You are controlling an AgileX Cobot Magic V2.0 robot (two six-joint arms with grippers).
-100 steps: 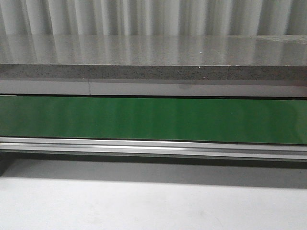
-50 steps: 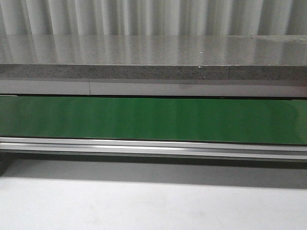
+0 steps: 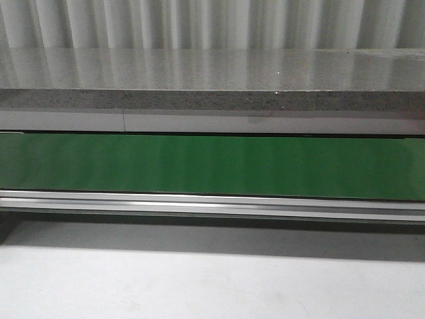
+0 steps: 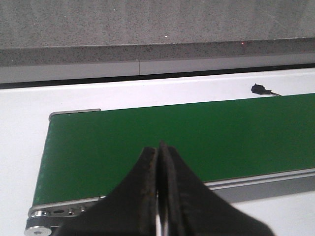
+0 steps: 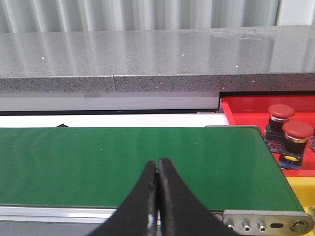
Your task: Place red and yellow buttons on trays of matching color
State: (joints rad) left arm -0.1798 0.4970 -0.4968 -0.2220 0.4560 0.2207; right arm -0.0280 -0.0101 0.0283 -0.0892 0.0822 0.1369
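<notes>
Two red buttons (image 5: pixel 281 114) (image 5: pixel 298 132) stand on the red tray (image 5: pixel 243 109), seen in the right wrist view just past the belt's end. A corner of the yellow tray (image 5: pixel 302 189) shows below them. No yellow button is in view. My right gripper (image 5: pixel 158 164) is shut and empty over the green conveyor belt (image 5: pixel 123 162). My left gripper (image 4: pixel 159 149) is shut and empty above the other end of the belt (image 4: pixel 162 132). The front view shows neither gripper, only the bare belt (image 3: pixel 212 165).
A grey speckled counter (image 3: pixel 212 73) runs behind the belt, with a corrugated wall above it. The belt's aluminium rail (image 3: pixel 212 203) edges the white table (image 3: pixel 212 279). A small black fitting with a wire (image 4: pixel 258 89) sits on the white surface beside the belt.
</notes>
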